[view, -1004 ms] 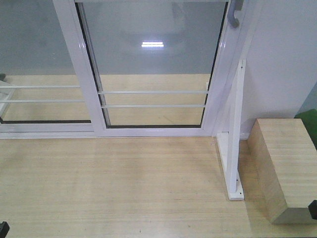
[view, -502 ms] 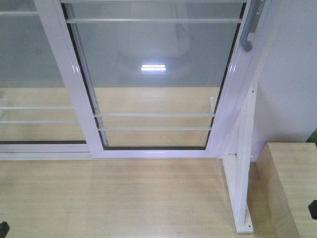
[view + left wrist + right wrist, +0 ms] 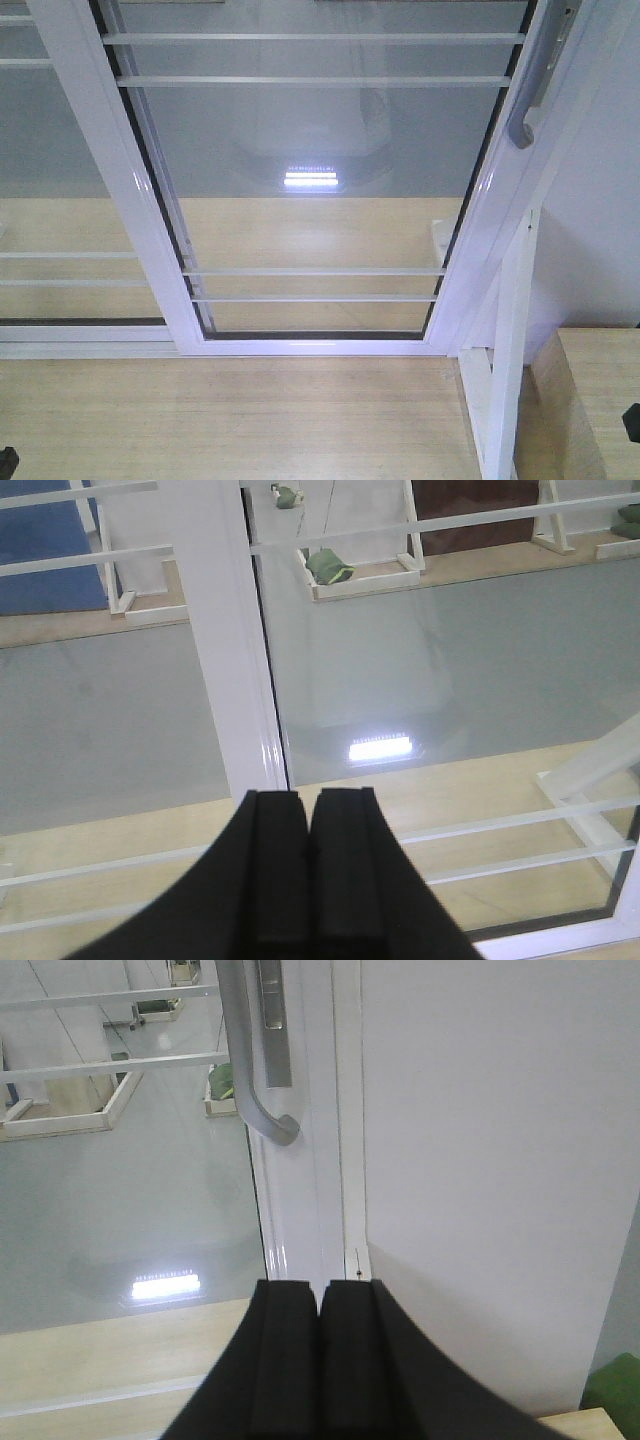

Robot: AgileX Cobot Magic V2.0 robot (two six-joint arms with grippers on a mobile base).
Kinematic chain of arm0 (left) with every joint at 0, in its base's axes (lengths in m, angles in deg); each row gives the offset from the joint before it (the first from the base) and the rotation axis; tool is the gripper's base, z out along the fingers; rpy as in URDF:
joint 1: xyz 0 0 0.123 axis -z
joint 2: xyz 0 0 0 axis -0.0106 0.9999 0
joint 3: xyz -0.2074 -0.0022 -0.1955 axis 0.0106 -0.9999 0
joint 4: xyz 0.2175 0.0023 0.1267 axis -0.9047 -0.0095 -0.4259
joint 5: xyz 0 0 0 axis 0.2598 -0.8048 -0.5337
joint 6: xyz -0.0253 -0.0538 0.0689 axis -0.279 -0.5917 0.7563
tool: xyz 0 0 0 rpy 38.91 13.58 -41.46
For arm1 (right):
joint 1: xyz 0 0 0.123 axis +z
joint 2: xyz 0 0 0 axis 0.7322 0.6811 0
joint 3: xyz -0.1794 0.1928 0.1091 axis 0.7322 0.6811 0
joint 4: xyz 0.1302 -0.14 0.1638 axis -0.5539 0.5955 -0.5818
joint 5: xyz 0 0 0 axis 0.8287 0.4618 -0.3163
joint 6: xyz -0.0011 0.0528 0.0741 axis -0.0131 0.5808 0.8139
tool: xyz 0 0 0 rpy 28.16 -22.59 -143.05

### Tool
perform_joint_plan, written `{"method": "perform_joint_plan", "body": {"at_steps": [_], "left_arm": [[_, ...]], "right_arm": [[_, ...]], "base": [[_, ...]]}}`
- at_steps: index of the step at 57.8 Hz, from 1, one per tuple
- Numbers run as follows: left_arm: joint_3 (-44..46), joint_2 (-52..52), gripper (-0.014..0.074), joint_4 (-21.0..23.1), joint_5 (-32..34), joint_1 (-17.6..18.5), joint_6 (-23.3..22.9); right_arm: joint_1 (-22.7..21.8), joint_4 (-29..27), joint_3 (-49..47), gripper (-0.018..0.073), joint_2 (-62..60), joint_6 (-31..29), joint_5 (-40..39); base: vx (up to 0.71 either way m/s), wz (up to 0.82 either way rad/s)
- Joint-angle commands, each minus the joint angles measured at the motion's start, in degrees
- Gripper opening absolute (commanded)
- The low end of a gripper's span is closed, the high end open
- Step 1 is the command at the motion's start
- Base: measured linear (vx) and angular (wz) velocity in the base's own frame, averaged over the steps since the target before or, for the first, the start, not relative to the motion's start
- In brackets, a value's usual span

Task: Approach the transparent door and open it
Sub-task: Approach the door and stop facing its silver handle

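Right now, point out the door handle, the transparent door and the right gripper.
handle (image 3: 235, 1050), right wrist view, straight shaft.
transparent door (image 3: 310, 180), front view, glass pane.
right gripper (image 3: 320, 1295), right wrist view, between shut fingertips.

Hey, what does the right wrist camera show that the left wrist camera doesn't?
Only the right wrist view shows the curved silver-grey handle, the white wall beside the frame, and the right gripper, shut. Only the left wrist view shows the white upright between two glass panes, green objects beyond the glass, and the left gripper, shut. Both show the transparent door, its thin white bars, a reflected light and pale wood floor.
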Motion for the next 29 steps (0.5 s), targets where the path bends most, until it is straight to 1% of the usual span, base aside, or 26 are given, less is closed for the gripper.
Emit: {"method": "perform_joint_plan", "body": {"at_steps": [1, 29], "left_arm": [[-1.3, -0.7, -0.0006, 0.6, 4.4, -0.2, -0.3], [-1.3, -0.7, -0.0006, 0.6, 4.3, -0.2, -0.3]], "right_arm": [[-0.1, 0.4, 0.7, -0.0008, -0.8, -0.2, -4.6], [-0.1, 0.4, 0.7, -0.0008, -0.8, -0.2, -4.6]], "base": [[0.16, 0.01], [0.11, 0.0]]}}
